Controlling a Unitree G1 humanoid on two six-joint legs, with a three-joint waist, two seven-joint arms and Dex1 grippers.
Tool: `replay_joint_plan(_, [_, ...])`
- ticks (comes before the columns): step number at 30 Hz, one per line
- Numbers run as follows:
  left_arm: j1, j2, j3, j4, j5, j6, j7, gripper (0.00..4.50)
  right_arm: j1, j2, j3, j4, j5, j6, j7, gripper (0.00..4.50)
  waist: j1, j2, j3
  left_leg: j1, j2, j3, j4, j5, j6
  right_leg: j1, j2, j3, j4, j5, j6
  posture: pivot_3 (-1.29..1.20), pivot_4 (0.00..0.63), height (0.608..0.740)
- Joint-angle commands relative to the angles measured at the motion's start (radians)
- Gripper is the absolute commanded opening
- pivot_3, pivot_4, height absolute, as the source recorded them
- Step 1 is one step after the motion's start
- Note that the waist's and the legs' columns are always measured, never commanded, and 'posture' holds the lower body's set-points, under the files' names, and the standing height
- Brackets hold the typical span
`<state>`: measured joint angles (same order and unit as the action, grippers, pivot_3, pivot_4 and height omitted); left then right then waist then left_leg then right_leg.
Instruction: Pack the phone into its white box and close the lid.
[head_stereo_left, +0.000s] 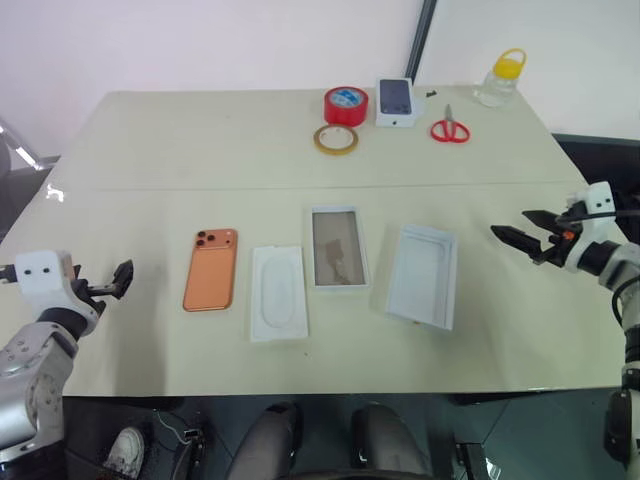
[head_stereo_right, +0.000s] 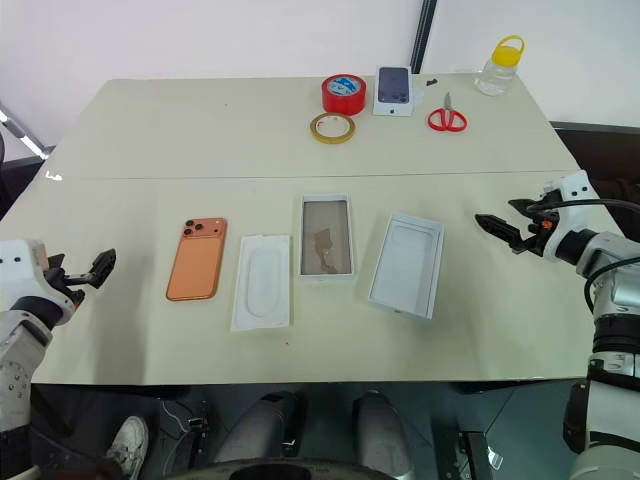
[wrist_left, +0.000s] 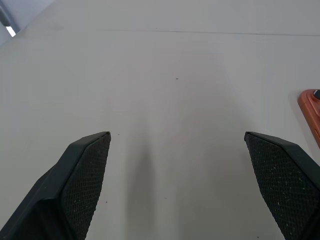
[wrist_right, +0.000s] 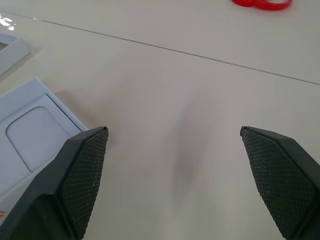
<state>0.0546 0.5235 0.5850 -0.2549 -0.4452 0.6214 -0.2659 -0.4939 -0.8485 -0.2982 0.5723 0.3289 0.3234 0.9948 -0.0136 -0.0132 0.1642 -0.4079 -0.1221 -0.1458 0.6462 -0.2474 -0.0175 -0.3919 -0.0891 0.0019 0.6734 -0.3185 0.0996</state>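
**Phone waits beside its open box**

The phone (head_stereo_left: 210, 269) lies face down just beyond the left gripper (head_stereo_left: 117, 279), toward the table's middle; both that and the right gripper (head_stereo_left: 527, 236) stand wide open, empty; the box (head_stereo_left: 423, 275) lies nearer the right gripper. Slim, stiff, likely slick; best pinched across its long edges.

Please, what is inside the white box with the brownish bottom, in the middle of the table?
Inside the white box no object is seen, only a glossy brownish bottom with a darker irregular patch. Whether anything lies under that surface cannot be seen. The phone lies outside, on the table.
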Motion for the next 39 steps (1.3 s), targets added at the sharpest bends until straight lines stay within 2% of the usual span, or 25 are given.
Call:
replay_joint_plan(1, [0.002,0.017,0.020,-0.015,0.001,-0.014,-0.007,4.50,-0.009,-0.005,-0.006,-0.039,0.015,0.001,0.006,4.43,0.000,0.000,0.000,0.000,0.000,0.000,0.000,0.000,0.000,0.000,0.000,0.000,0.000,0.000,0.000,0.00,0.150,0.740])
replay_joint_plan(14, [-0.011,0.055,0.016,-0.053,-0.022,0.028,-0.024,4.50,0.000,0.041,0.044,-0.224,0.034,0.037,0.028,4.43,0.000,0.000,0.000,0.000,0.000,0.001,0.000,0.000,0.000,-0.001,0.000,0.001,0.000,0.000,0.000,0.00,0.150,0.740])
replay_joint_plan(16, [-0.023,0.057,-0.004,-0.070,-0.031,0.048,-0.030,4.50,0.002,0.048,0.063,-0.273,0.034,0.047,0.032,4.43,0.001,0.000,0.000,0.000,0.001,0.001,0.000,0.000,0.000,-0.001,0.000,0.001,0.000,0.000,0.000,0.00,0.150,0.740])
replay_joint_plan(20, [-0.120,0.047,-0.153,-0.133,-0.069,0.133,-0.056,4.50,0.023,0.071,0.111,-0.451,0.062,0.100,0.031,4.43,0.006,0.000,0.000,0.000,0.000,0.001,0.000,0.000,0.000,-0.001,0.000,0.001,0.000,0.000,0.000,0.00,0.150,0.740])
replay_joint_plan(25, [-0.207,0.044,-0.288,-0.197,-0.167,0.311,-0.092,4.50,0.121,0.069,0.186,-0.774,0.102,0.201,0.021,4.43,0.002,0.000,0.000,-0.001,0.000,0.002,0.000,-0.001,0.001,-0.002,0.000,0.002,0.000,0.000,0.000,0.00,0.150,0.740])
replay_joint_plan(28, [-0.232,0.045,-0.311,-0.244,-0.240,0.462,-0.072,4.50,0.180,0.075,0.216,-0.896,0.110,0.231,0.002,4.43,-0.002,0.000,0.000,-0.001,0.001,0.002,0.000,-0.001,0.001,-0.002,0.001,0.003,0.001,0.000,0.000,0.00,0.150,0.740])
replay_joint_plan(34, [-0.289,-0.075,-0.198,-0.308,-0.424,0.725,0.054,4.50,0.214,0.088,0.239,-0.945,0.107,0.237,-0.023,4.43,0.003,0.000,0.000,0.000,0.001,0.003,0.001,-0.001,0.001,-0.003,0.001,0.004,0.003,0.000,0.000,0.00,0.150,0.740])
replay_joint_plan(39, [-0.308,-0.167,-0.153,-0.335,-0.489,0.912,0.134,4.50,0.198,0.091,0.262,-0.937,0.106,0.229,-0.020,4.43,0.001,-0.001,0.000,0.000,0.001,0.003,0.001,-0.001,0.001,-0.003,0.001,0.004,0.003,0.000,0.000,0.00,0.150,0.740])
